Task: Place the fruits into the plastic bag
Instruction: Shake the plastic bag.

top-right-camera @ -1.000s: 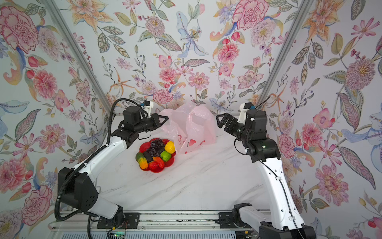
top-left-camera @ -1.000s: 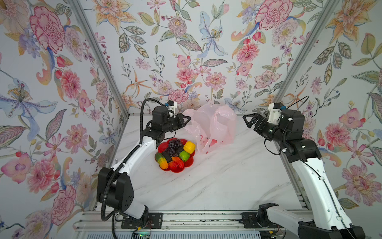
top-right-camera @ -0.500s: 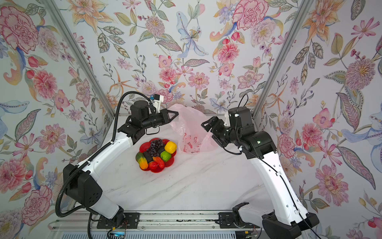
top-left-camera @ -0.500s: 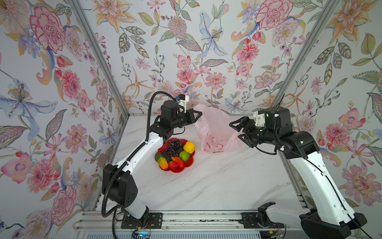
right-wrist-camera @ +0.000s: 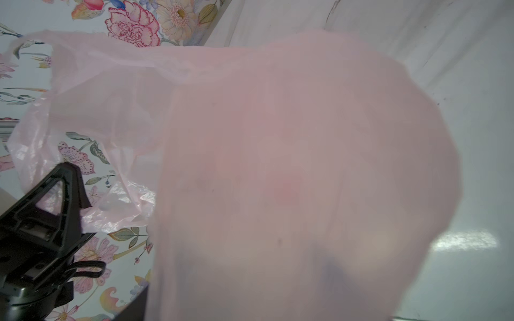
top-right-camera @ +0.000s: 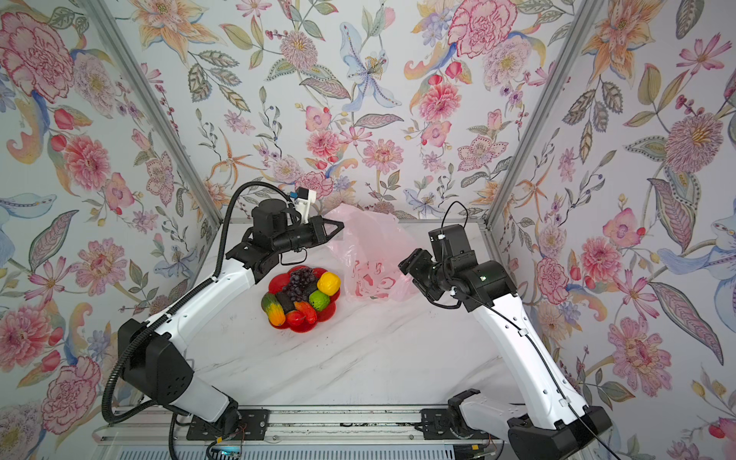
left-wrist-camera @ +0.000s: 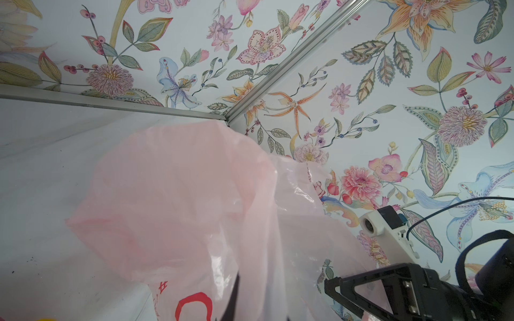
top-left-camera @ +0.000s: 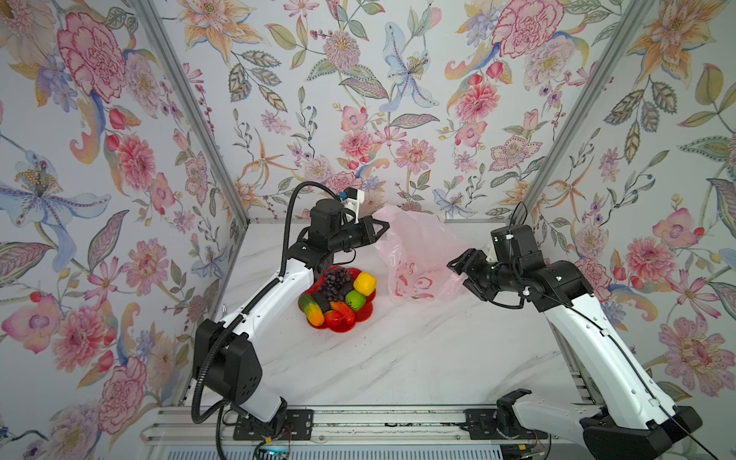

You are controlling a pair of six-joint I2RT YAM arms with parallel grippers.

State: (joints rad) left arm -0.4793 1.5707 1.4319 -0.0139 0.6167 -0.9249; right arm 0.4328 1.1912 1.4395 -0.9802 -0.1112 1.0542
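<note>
The fruits [top-left-camera: 338, 296] lie heaped on a red flower-shaped plate [top-left-camera: 368, 315]: a purple grape bunch [top-left-camera: 336, 283], a yellow one [top-left-camera: 365, 282], a green one [top-left-camera: 354, 299] and red and orange ones in front. The pink plastic bag [top-left-camera: 414, 255] stands just right of the plate and fills both wrist views. My left gripper [top-left-camera: 380, 230] is shut on the bag's upper left edge, holding it up off the table. My right gripper [top-left-camera: 464, 273] is at the bag's right side, jaws apart with bag film between them. The film hides most of its fingers in the right wrist view.
The marble table [top-left-camera: 398, 358] is walled by floral panels at the back and both sides. The plate sits under my left forearm. In the left wrist view the right gripper [left-wrist-camera: 336, 286] shows beyond the bag [left-wrist-camera: 180, 194].
My left gripper has carried the bag's edge up and to the right, drawing the bag taller. My right arm has swung down and in to the bag's right side, its jaws narrowing.
</note>
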